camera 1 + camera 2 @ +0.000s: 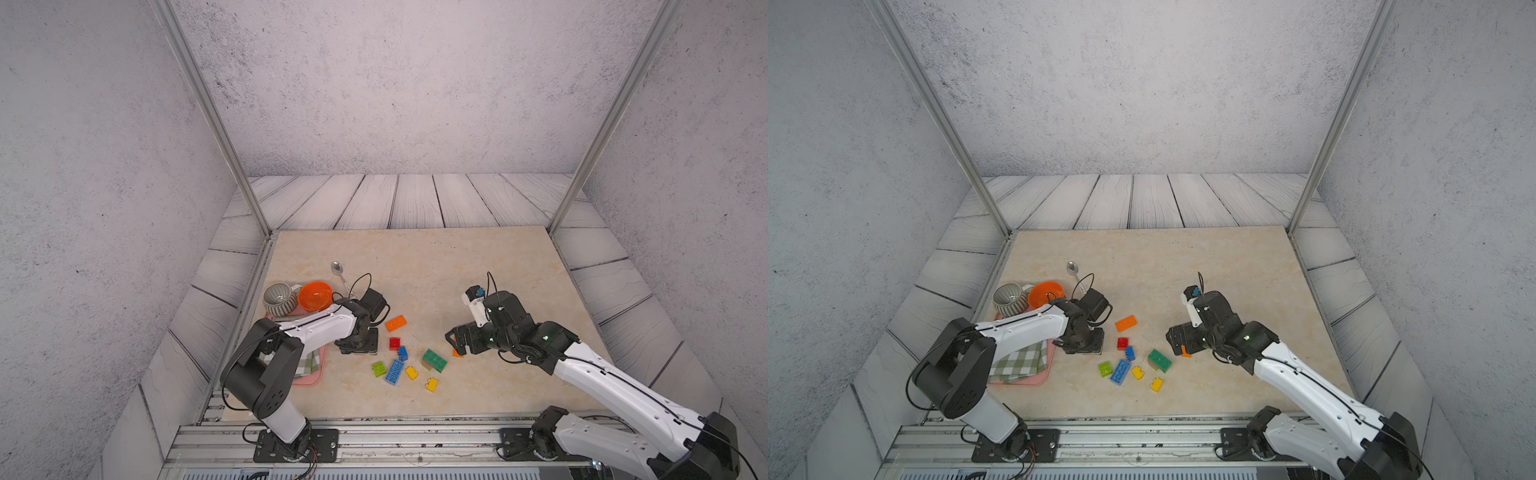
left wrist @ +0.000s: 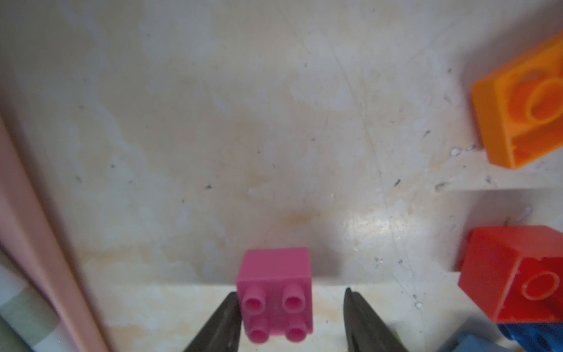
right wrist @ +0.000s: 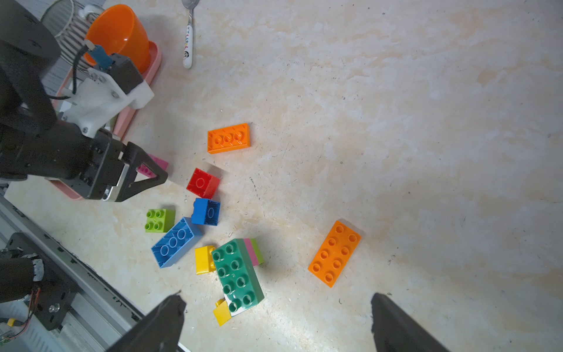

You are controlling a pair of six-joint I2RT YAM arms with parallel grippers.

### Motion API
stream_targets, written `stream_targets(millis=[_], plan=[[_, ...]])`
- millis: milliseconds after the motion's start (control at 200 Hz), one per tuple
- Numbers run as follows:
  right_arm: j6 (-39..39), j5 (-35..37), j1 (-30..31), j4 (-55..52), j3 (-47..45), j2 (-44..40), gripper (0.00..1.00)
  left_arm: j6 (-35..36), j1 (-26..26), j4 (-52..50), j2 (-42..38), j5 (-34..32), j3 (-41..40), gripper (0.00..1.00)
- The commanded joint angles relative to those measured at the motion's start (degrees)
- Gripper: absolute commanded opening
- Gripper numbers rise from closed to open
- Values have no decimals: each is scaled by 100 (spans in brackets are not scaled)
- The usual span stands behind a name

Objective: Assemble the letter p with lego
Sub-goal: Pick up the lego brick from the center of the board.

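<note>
The left gripper (image 2: pixel 291 307) sits low beside the pink tray (image 2: pixel 39 228), jaws half-spread around a pink square brick (image 2: pixel 275 274). One finger (image 2: pixel 222 323) touches the brick's side and the other stands off with a gap. That brick stands upright, studs pointing back at the gripper's palm (whether it rests on the tabletop (image 1: pixel 478 257) I cannot tell). The right gripper (image 3: pixel 277 304) hovers spread wide and holding nothing above the green long brick (image 3: pixel 237 271), with a studs-up orange long brick (image 3: pixel 334 253) just beside it. A second orange long brick (image 3: pixel 228 137) lies hollow side up, crosswise in both top views. There are two blues: a blue long brick (image 3: pixel 176 242), hollow side up and running diagonally, and a blue square brick (image 3: pixel 206 211) on its side. A yellow square brick (image 3: pixel 204 259) sits at the green one's flank, and another yellow brick (image 3: pixel 221 315) is at its end. One red square brick (image 3: pixel 202 183) is tipped, and one lime square brick (image 3: pixel 160 220) is studs up. The green one, studs up and diagonal, sits on pink and lime layers (image 3: pixel 253 251). The tray carries a checked cloth (image 1: pixel 1017 363), a striped cup (image 1: pixel 279 298) and an orange bowl (image 1: pixel 315 296), and it hugs the left edge, with a spoon (image 1: pixel 338 270) behind it. Wide tabletop stretches toward the far and right edges.
</note>
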Motion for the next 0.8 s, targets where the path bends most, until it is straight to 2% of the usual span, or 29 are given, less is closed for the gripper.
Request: stream_targets(millis=[0,275,385,485,616,796], plan=[[-26,12,-21,-2,-4,34,99,76,107,58,63,153,-17,56],[-39,45,-14,-19,8,56,99,110,169,62,190,193,47,46],[-52,30,-20,-13,1,85,99,115,175,45,214,153,49,38],[-50,21,-14,-6,5,103,99,156,169,-18,234,151,89,26],[-42,47,-19,-20,17,122,99,218,106,-224,163,162,241,16],[-22,221,-19,-91,70,134,99,259,-250,-726,5,154,722,13]])
